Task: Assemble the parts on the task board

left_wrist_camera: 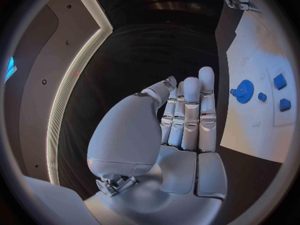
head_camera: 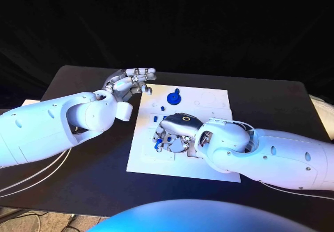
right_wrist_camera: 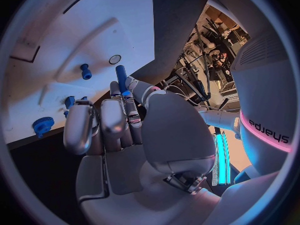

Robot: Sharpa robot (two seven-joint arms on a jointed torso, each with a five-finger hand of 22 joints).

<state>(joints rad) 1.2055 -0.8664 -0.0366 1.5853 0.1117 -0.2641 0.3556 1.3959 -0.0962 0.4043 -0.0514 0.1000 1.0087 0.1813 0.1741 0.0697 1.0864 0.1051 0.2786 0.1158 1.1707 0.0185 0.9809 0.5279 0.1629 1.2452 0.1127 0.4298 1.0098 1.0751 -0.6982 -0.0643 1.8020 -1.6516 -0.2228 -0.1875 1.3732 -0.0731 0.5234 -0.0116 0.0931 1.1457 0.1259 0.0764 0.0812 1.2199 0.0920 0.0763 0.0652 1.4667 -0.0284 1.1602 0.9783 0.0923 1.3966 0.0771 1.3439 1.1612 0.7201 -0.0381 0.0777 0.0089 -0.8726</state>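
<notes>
The white task board (head_camera: 209,99) lies in the middle of the black table. A blue gear (head_camera: 174,98) stands near its far edge, with small blue pieces (head_camera: 159,109) close by. My right hand (head_camera: 177,133) hovers low over the board's middle and pinches a blue cylindrical peg (right_wrist_camera: 122,79) between thumb and fingers. Another blue peg (right_wrist_camera: 85,71) and the gear (right_wrist_camera: 42,125) sit on the board (right_wrist_camera: 94,25) beyond it. My left hand (head_camera: 132,79) is raised beside the board's far left corner, fingers straight and holding nothing. The left wrist view shows the gear (left_wrist_camera: 244,91) and two blue blocks (left_wrist_camera: 279,81).
The black table (head_camera: 83,159) stretches wide on both sides of the board. A small blue part (head_camera: 159,141) sits near the board's left edge by my right hand. Cables hang off the table's near left side (head_camera: 28,181).
</notes>
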